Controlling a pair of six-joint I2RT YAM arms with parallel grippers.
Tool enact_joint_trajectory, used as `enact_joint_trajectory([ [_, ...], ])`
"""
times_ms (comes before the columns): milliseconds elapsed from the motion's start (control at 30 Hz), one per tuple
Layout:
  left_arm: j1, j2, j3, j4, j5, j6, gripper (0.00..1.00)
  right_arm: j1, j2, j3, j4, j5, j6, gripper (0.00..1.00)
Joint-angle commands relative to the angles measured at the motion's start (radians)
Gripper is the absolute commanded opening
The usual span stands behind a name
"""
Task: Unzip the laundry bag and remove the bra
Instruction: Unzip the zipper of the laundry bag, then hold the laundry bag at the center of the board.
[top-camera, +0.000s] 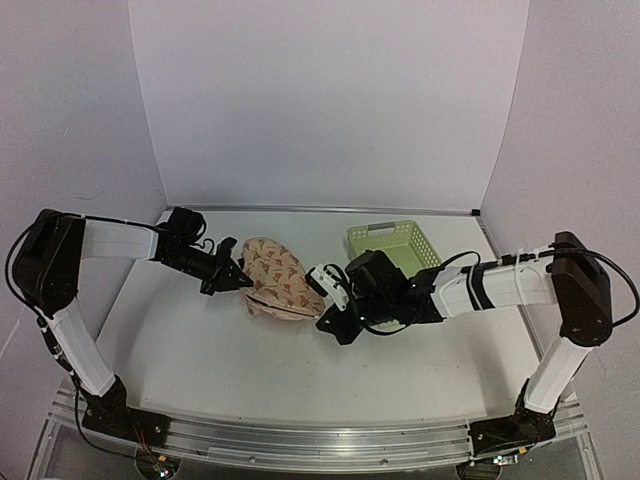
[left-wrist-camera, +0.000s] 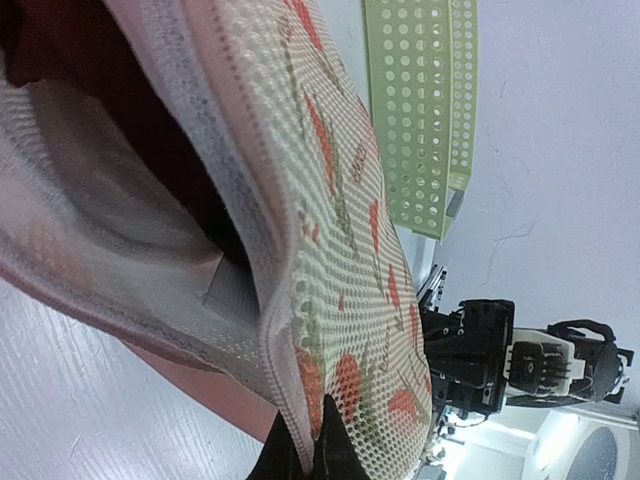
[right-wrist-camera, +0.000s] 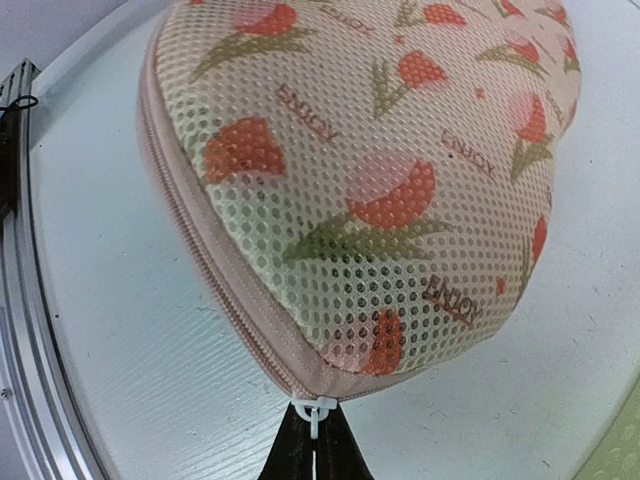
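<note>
The laundry bag (top-camera: 280, 278), beige-pink mesh with orange-red prints, lies mid-table. My left gripper (top-camera: 242, 281) is shut on the bag's left rim; in the left wrist view the fingertips (left-wrist-camera: 345, 462) pinch the upper flap (left-wrist-camera: 340, 250), lifted off the lower half. Through the gap the dark maroon bra (left-wrist-camera: 150, 110) shows inside. My right gripper (top-camera: 327, 319) is at the bag's near right end. In the right wrist view it (right-wrist-camera: 318, 450) is shut on the white zipper pull (right-wrist-camera: 318, 412) below the bag (right-wrist-camera: 380, 150).
A pale green mesh basket (top-camera: 393, 246) stands behind the right arm, close to the bag's right side; it also shows in the left wrist view (left-wrist-camera: 420, 100). White walls close the back and sides. The right arm (left-wrist-camera: 500, 360) lies just right of the bag.
</note>
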Motion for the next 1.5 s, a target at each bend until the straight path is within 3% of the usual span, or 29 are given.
enact_joint_trajectory([
  [0,0.022,0.079,0.131,0.017,-0.011,0.033,0.0,0.03,-0.071,-0.042,-0.023,-0.005,0.032,0.0],
  [233,-0.004,0.2,0.211,-0.004,-0.048,0.038,0.02,0.062,-0.014,0.022,-0.03,0.013,0.071,0.0],
  [400,-0.003,0.187,0.19,-0.042,-0.141,0.05,0.21,0.062,0.06,0.088,-0.064,0.036,0.081,0.0],
  [467,-0.002,0.169,0.186,-0.057,-0.172,0.051,0.34,0.061,0.081,0.119,-0.078,0.033,0.078,0.0],
  [633,-0.002,0.101,0.18,-0.107,-0.24,0.046,0.5,0.062,0.119,0.172,-0.102,0.031,0.071,0.0],
  [967,-0.023,-0.122,-0.004,-0.097,-0.252,-0.083,0.68,0.06,0.232,0.34,-0.143,0.004,0.112,0.0],
  [1200,-0.08,-0.191,-0.122,0.037,-0.205,-0.25,0.75,0.06,0.343,0.509,-0.195,0.011,0.117,0.0],
  [1467,-0.122,-0.26,-0.359,0.392,-0.234,-0.572,0.86,0.061,0.382,0.582,-0.22,0.014,0.123,0.0],
])
